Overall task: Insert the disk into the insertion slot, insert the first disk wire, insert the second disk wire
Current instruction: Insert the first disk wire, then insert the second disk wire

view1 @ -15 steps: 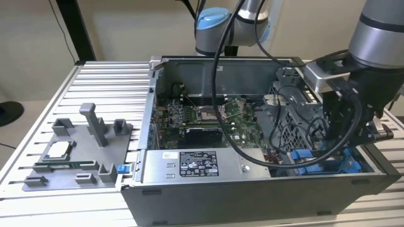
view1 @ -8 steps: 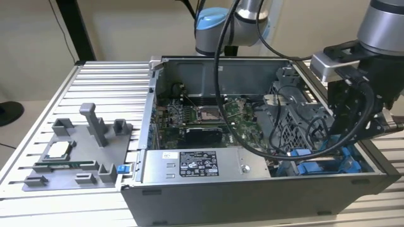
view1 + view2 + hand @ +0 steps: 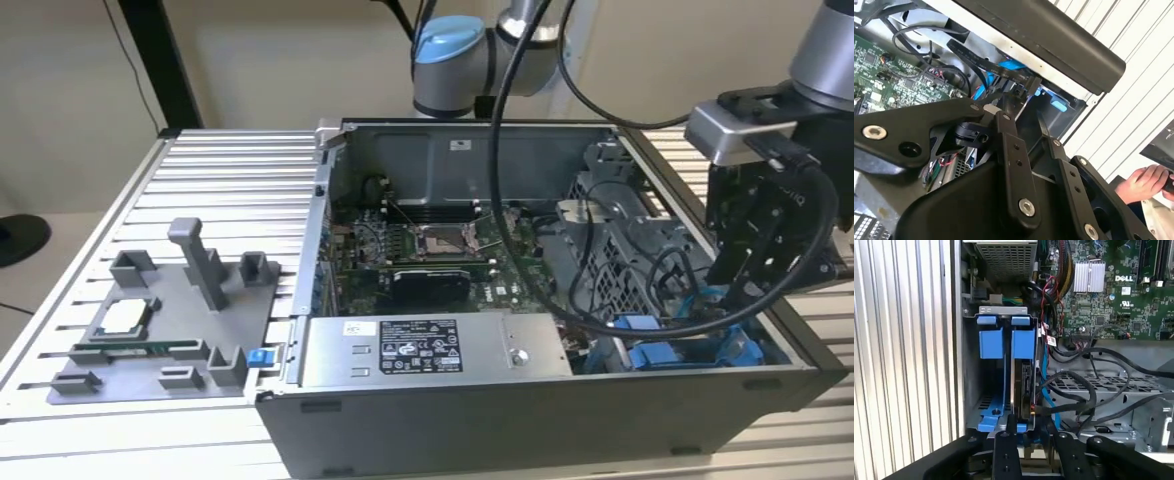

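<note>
Obs.: The open computer case (image 3: 534, 420) lies on the slatted bench (image 3: 227, 170). The disk (image 3: 1015, 385) stands on edge inside the insertion slot (image 3: 1002, 310), at the case's near corner on the exterior view's right. How deeply it is seated cannot be told.

Orientation: The thin edge faces up out of the case and the broad faces are upright. The long axis runs parallel to the bench slats. The end under the blue tab (image 3: 1021, 337) points toward the power supply (image 3: 427, 350). The opposite end lies just beside the end effector (image 3: 747, 262). The darker, board-side face looks toward the blue cables (image 3: 1046, 390), which run close alongside. Whether any of them is plugged in cannot be told.

End effector: It hangs low over the slot's outer end, close to the disk's end. Contact is not confirmed, and the fingers are spread.

Handling (judgement): The disk is rigid and dense for its bulk, with a smooth metal shell that is likely slippery. The exposed board face and the connector end are fragile. The best hold is across the narrow sides on the blue carrier frame. Any push should go squarely along the long axis, because a tilt would jam the disk in the rails.
</note>
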`<control>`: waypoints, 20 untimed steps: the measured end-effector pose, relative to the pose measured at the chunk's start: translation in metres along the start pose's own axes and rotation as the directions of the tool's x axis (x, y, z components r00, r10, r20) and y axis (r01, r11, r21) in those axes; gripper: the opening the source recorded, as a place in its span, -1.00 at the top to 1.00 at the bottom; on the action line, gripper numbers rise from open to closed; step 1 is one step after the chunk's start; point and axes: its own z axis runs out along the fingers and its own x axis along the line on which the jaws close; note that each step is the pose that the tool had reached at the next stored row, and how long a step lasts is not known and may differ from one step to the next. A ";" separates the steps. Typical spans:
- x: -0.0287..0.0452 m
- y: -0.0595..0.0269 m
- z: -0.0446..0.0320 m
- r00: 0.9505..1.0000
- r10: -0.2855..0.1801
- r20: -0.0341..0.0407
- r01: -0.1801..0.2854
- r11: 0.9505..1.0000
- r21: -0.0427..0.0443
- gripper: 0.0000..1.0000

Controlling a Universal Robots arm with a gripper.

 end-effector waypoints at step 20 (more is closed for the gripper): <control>0.0040 -0.0502 0.0000 1.000 -0.004 -0.001 0.004 0.992 -0.124 -1.00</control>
